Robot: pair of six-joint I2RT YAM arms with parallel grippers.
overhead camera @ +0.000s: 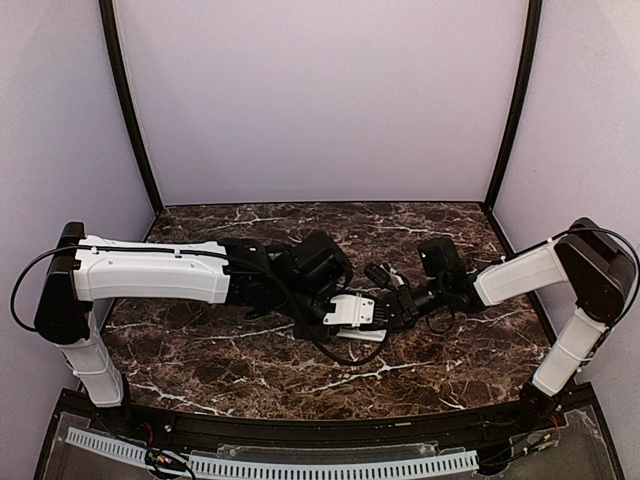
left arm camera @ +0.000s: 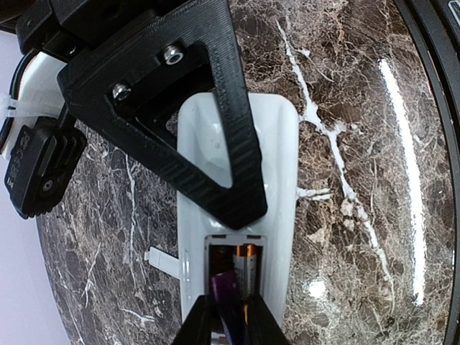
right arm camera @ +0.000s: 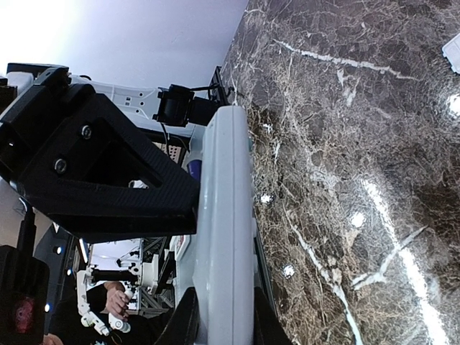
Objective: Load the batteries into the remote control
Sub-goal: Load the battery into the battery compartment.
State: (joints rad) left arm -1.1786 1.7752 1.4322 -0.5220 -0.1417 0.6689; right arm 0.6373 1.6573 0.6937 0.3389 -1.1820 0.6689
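Remote control (left arm camera: 277, 215) held over mid-table (overhead camera: 250, 370), right gripper (right arm camera: 221, 316) clamped on it; left gripper (left arm camera: 231, 305) pinches purple battery (left arm camera: 228, 291) at open compartment (left arm camera: 233, 248) beside seated battery (left arm camera: 248, 260); I'd press it flat before releasing.

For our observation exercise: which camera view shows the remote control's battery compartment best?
Left wrist view: it looks straight into the open battery compartment, batteries visible inside. The top view shows only the remote control as a small white shape; the right wrist view, just its side.
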